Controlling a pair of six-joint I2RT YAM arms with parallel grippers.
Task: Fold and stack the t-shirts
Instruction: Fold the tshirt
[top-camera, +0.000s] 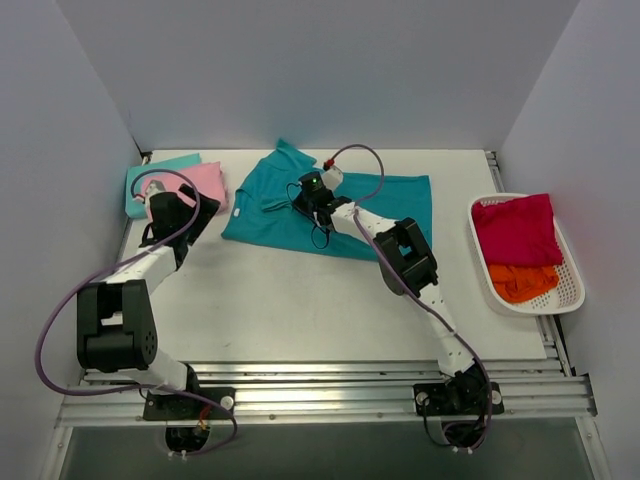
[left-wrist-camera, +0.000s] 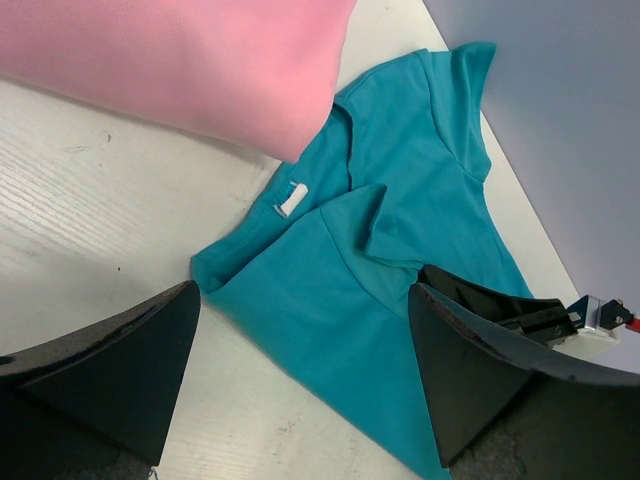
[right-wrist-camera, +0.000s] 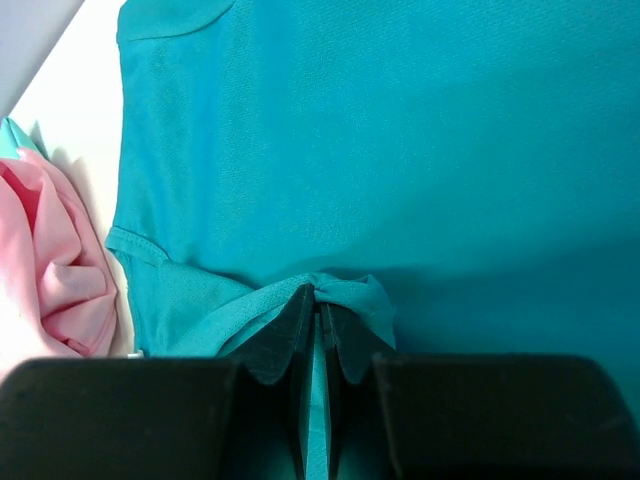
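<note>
Teal t-shirt (top-camera: 400, 205): lay partly folded at the back middle of the bench (top-camera: 300, 300), with its collar end toward the left and one sleeve pointing at the back wall.
Its look: plain deep teal, soft and creased. One sleeve was folded over the body, and a small white label (left-wrist-camera: 290, 200) showed inside the neckline.
Right hand (right-wrist-camera: 318, 300): clenched on a raised ridge of the teal t-shirt near the collar end. The fingers were pressed together with cloth bunched around them.
Left hand (left-wrist-camera: 305, 290): released, fingers wide apart and grasping nothing, near the shirt's collar end and beside the pink t-shirt (top-camera: 205, 183).
Pink t-shirt: folded at the back left corner, resting on the pale aqua t-shirt (top-camera: 165, 163).
Crimson t-shirt (top-camera: 515, 228): crumpled in the white lattice basket (top-camera: 575, 290) at the right, lying over the orange t-shirt (top-camera: 522, 282).
Hidden: the right arm covered the teal shirt's middle in the top view. Only an edge of the aqua shirt showed, and only part of the orange one. How much cloth sat in the pinch could not be told.
</note>
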